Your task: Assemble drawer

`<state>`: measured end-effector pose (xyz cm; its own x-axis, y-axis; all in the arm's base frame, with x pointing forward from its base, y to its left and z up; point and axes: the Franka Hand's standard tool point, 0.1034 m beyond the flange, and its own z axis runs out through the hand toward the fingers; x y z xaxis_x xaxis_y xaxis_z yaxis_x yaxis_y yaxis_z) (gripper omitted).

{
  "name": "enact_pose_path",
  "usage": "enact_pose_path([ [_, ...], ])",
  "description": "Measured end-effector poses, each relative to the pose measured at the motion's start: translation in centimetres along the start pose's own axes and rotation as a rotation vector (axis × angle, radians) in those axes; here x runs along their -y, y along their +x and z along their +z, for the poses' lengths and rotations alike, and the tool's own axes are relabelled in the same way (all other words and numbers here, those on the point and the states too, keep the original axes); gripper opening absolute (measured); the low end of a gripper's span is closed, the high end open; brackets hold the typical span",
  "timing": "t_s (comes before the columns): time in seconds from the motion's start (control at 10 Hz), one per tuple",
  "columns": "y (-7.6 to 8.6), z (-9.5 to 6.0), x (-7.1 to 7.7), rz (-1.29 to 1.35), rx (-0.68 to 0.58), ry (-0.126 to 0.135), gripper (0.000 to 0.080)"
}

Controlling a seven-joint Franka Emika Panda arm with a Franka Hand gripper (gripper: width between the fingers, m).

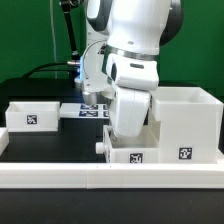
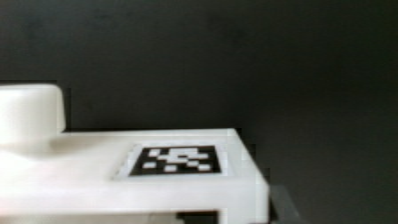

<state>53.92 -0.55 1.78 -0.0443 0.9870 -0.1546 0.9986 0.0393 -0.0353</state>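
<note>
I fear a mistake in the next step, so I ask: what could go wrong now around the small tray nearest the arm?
1. The arm hides the gripper, and the wrist view shows only a tagged white part, no fingers; whether anything is held cannot be told, so a lift might slip.
2. The small tray nearest the arm sits close beside the housing box and the long rail; a sideways move could knock or jam it against them.

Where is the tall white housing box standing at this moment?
In the exterior view the housing box stands on the view's right, just behind the long white rail, with a shallow tray beside it.
</note>
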Motion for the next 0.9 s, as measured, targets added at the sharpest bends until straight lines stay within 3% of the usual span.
enact_pose_path([
  [0.3, 0.83, 0.02, -0.05, 0.066, -0.005, 0.000, 0.0044],
  [0.9, 0.88, -0.01, -0.30, 0.081, -0.006, -0.007, 0.0044],
])
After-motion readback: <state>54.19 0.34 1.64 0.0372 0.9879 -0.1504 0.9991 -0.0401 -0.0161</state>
